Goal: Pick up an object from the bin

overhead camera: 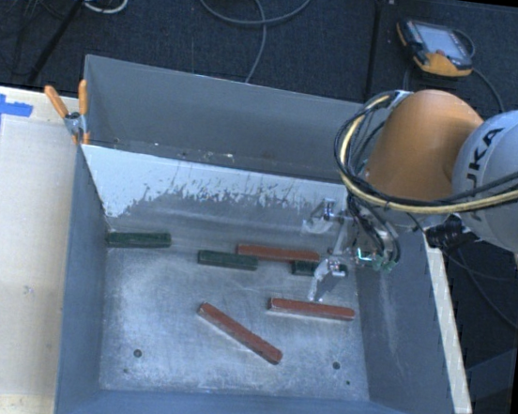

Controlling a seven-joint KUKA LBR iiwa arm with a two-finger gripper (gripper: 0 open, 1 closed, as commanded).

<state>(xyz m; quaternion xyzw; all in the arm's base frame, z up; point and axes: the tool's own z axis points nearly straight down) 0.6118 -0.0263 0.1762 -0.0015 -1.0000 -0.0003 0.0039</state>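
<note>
Dark carpeted floor (262, 41) strewn with loose cables at the back; up front, a grey metal bin (248, 143) with six slim bars scattered flat across its bottom.

Camera view, right-hand part of the bin: gripper (327, 286) low over the middle of a red-brown bar (312, 308) lying level across the view. Touching it or just above it, impossible to tell. Equally impossible to tell whether spread or pressed together; nothing seen pinched, nothing lifted. Just behind, half hidden, a short dark green piece (302, 268), and beside that a second red-brown bar (277, 252) near the foot of the back wall. Well apart: a dark green bar (226, 260) at mid-bin, a second green bar (138, 239) far left, a slanted red-brown bar (239, 332) toward the front.

Likeliest candidate by nearness: the level red-brown bar. Risks from here: a grip too loose on the bar, hence a tilt or a slide out on the lift; pressure on a thin flat bar against hard metal, hence a skid sideways instead of a hold; the green piece caught alongside and dragged too; a brush of the bulky wrist against the sloped right wall.

Pose: arm (504, 177) in from the right, bent over the bin's right wall, orange wrist cover (419, 142) uppermost with cable loops about it, gripper pointing steeply down and slightly left.
</note>
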